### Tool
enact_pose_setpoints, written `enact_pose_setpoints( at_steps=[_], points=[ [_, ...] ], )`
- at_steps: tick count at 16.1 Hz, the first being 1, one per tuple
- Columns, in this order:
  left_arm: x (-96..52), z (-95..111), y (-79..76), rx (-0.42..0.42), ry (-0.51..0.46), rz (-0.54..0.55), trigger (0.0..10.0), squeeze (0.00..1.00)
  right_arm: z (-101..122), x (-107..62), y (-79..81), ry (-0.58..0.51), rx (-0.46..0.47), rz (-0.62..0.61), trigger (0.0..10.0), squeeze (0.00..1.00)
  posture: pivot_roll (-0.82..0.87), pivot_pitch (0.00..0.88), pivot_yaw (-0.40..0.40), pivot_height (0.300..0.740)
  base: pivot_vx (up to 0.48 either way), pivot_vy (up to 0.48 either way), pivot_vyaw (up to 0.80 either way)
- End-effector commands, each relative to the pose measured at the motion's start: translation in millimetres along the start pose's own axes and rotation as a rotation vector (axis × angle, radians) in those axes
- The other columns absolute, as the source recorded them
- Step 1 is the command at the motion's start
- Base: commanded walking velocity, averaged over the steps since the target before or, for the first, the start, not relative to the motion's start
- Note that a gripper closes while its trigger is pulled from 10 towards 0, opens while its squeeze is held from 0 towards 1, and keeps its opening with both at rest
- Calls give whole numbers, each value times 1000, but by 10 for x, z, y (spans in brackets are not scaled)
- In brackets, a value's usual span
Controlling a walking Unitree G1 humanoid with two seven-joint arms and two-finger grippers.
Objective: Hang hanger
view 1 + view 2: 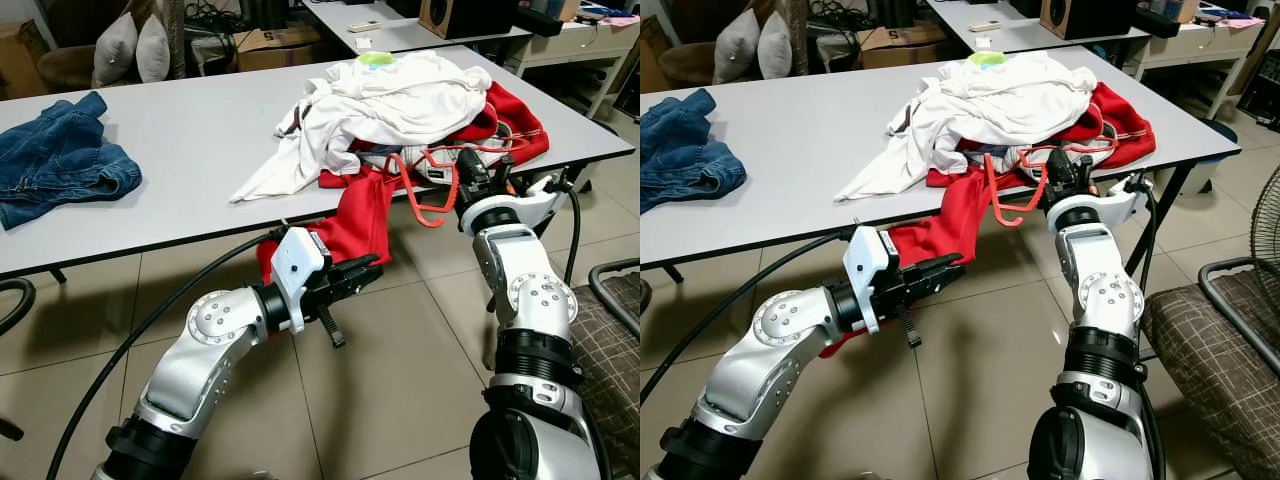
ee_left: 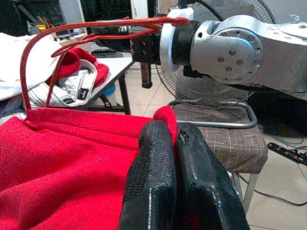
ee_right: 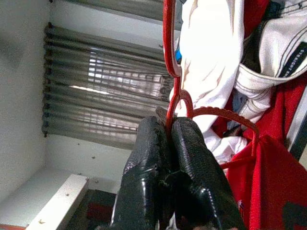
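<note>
I've got the right gripper up at the table edge, fingers clamped flat on the red plastic hanger near its hook, no gap btwn them. Hanger sits just off the table's front edge beside the heap of clothes, one arm of it running into the red garment that droops in front of the edge toward the floor. Left gripper is low, under the table line, fingers pinched tight on a fold of that red cloth.

Step as I read it: get the garment seated on the hanger before any hanging. To do it well I'd keep the right grip as is, close to the hook, so the frame can't twist. W/ the left I'd draw the cloth taut along the hanger arm, not down, else the thin plastic bends or slips out of the pinch. White shirts lie behind the red piece, so pull slow & check they don't drag off the table. Can't see any rail to hang on yet
</note>
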State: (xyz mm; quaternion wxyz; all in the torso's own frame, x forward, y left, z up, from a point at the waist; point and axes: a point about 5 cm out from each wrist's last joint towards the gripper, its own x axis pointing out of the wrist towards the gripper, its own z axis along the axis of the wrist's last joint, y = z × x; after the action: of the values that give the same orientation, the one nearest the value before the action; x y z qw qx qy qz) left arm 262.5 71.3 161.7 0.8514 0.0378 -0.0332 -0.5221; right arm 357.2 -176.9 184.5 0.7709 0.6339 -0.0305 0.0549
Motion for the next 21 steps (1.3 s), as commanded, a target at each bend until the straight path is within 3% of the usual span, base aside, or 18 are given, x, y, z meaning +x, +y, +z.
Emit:
enact_pose_setpoints(
  at_steps=[1, 3, 5, 8, 10, 13, 14, 15, 16, 17, 21],
  points=[
    [14, 115, 32, 59, -18, 6, 10000, 0, 68, 15, 53, -13, -73, 6, 10000, 0, 2, 0, 23, 740, 0, 0, 0],
    [-29, 37, 258, 154, 67, 163, 10000, 0, -17, -107, 33, 117, -176, 13, 10000, 0, 6, 0, 19, 740, 0, 0, 0],
    [-89, 26, 448, 220, 105, 272, 10000, 0, -114, -419, -42, 319, -333, 62, 10000, 0, 8, 0, 17, 740, 0, 0, 0],
    [-147, 208, 539, 244, 69, 219, 10000, 0, -37, -948, -368, 473, -415, 13, 10000, 0, 5, 0, 32, 740, 0, 0, 0],
    [-157, 332, 558, 264, 48, 141, 10000, 0, 25, -1227, -456, 554, -456, 10, 10000, 0, -1, 0, 49, 740, 0, 0, 0],
    [-109, 396, 622, 319, 73, 113, 10000, 0, 47, -1555, -565, 763, -661, 23, 10000, 0, -8, 0, 69, 740, 0, 0, 0],
    [-91, 425, 671, 335, 73, 135, 10000, 0, 79, -1632, -610, 817, -803, 26, 10000, 0, -8, 0, 71, 740, 0, 0, 0],
    [-87, 439, 684, 333, 70, 135, 10000, 0, 98, -1655, -620, 831, -852, 30, 10000, 0, -8, 0, 71, 740, 0, 0, 0],
    [-94, 454, 701, 330, 72, 126, 10000, 0, 163, -1646, -588, 804, -1006, 87, 10000, 0, -7, 0, 73, 740, 0, 0, 0],
    [-106, 449, 705, 326, 80, 111, 10000, 0, 187, -1637, -532, 800, -1101, 140, 10000, 0, -8, 0, 75, 740, 0, 0, 0],
    [-92, 430, 627, 300, 79, 27, 10000, 0, 124, -1612, -375, 751, -1092, 306, 10000, 0, -12, 0, 74, 740, 0, 0, 0]
  ],
)
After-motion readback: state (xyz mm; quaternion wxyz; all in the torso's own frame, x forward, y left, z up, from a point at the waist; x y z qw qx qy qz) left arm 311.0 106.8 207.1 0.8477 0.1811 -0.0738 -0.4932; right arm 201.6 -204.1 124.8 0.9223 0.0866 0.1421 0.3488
